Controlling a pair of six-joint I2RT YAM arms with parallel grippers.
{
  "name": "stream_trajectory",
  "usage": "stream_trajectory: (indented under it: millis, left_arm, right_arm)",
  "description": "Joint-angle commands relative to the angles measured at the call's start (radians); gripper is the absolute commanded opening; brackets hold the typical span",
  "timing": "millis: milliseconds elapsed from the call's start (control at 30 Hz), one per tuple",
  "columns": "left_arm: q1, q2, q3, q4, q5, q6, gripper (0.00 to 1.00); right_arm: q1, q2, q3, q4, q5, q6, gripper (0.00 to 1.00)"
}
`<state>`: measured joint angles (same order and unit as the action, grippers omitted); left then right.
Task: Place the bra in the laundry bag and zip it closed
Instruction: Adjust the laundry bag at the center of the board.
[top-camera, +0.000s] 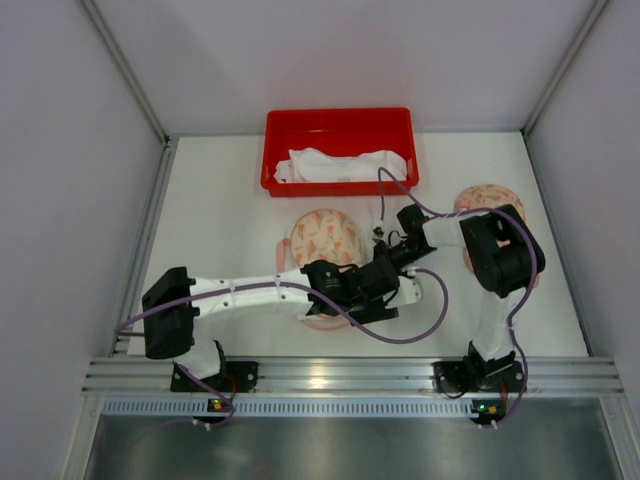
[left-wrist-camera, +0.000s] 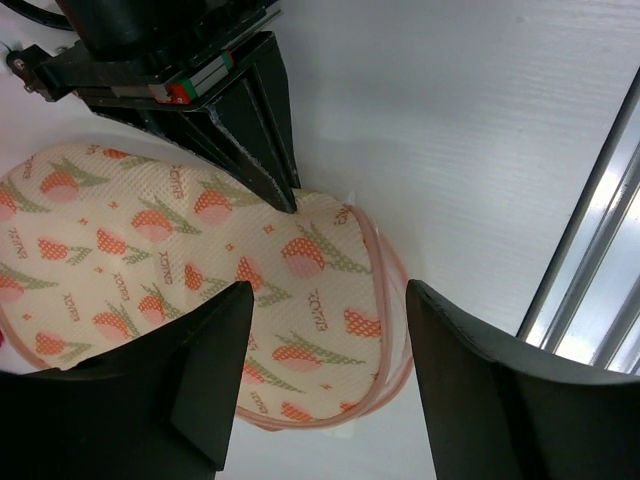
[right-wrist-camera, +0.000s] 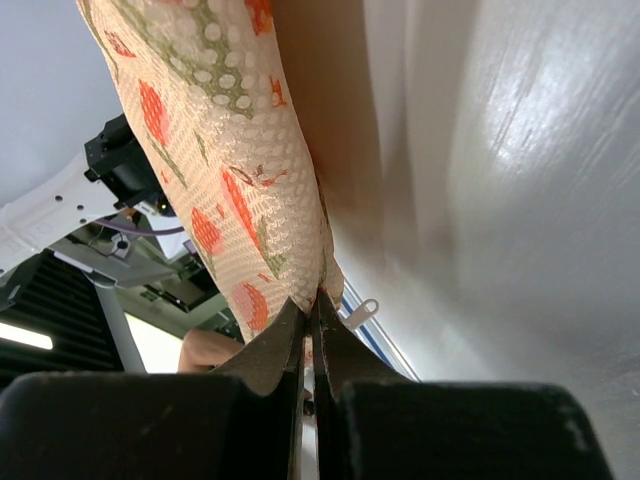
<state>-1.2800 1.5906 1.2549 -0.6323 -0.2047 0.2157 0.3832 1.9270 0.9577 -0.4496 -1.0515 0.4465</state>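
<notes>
Left gripper (left-wrist-camera: 328, 300): jaws apart over the tulip-print mesh laundry bag (left-wrist-camera: 150, 270), which lies on the white table (left-wrist-camera: 450, 120). Right gripper (left-wrist-camera: 283, 198): tip on the bag's pink-trimmed edge. Aluminium rail (left-wrist-camera: 600, 250) at right.

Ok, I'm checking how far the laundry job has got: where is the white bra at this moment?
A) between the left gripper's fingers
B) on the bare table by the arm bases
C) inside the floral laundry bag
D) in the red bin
D: the white bra lies in the red bin at the far side of the table, not in the floral laundry bag.
</notes>
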Motion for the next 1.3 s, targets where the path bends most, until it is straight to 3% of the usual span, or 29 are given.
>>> stream_trajectory:
  millis: [0, 167, 533, 667, 767, 833, 900, 933, 967, 1033, 1100, 1167, 1267]
  left_arm:
    - [-0.010, 0.038, 0.008, 0.048, -0.030, -0.015, 0.66]
    - [-0.019, 0.026, -0.015, 0.049, 0.014, -0.025, 0.67]
    - [-0.002, 0.124, -0.070, 0.082, -0.127, -0.044, 0.61]
    - [0.062, 0.134, -0.116, 0.106, -0.159, -0.061, 0.48]
    - [0.109, 0.135, -0.155, 0.121, -0.147, -0.075, 0.30]
    - [0.132, 0.128, -0.185, 0.132, -0.101, -0.091, 0.10]
    - [0.163, 0.115, -0.213, 0.154, -0.067, -0.105, 0.00]
    - [0.175, 0.109, -0.235, 0.166, -0.020, -0.105, 0.00]
    - [0.182, 0.105, -0.245, 0.175, 0.000, -0.108, 0.00]
    - [0.185, 0.095, -0.268, 0.190, 0.017, -0.111, 0.00]
    - [0.188, 0.089, -0.282, 0.212, 0.050, -0.119, 0.00]
    - [0.200, 0.075, -0.295, 0.220, 0.086, -0.121, 0.00]
    - [0.208, 0.059, -0.308, 0.238, 0.105, -0.125, 0.00]
  right_arm:
    - [-0.003, 0.021, 0.039, 0.000, -0.004, 0.011, 0.00]
    - [-0.003, 0.038, 0.055, -0.024, -0.001, 0.003, 0.00]
    - [-0.004, 0.044, 0.055, -0.026, -0.007, 0.009, 0.02]
    - [-0.003, 0.046, 0.050, -0.027, -0.008, 0.006, 0.00]
    - [-0.003, 0.046, 0.050, -0.035, -0.008, -0.003, 0.00]
    - [-0.003, 0.043, 0.053, -0.046, 0.005, -0.015, 0.00]
    - [-0.003, 0.040, 0.050, -0.047, 0.010, -0.020, 0.00]
    - [-0.004, 0.035, 0.050, -0.044, 0.010, -0.019, 0.02]
    - [-0.004, 0.033, 0.050, -0.041, 0.007, -0.019, 0.08]
    - [-0.004, 0.030, 0.049, -0.035, 0.004, -0.019, 0.44]
    - [-0.007, 0.027, 0.035, -0.009, -0.005, -0.006, 0.66]
    - [-0.006, 0.035, 0.024, 0.006, -0.010, 0.003, 0.71]
    - [-0.006, 0.062, 0.021, 0.017, -0.011, 0.004, 0.70]
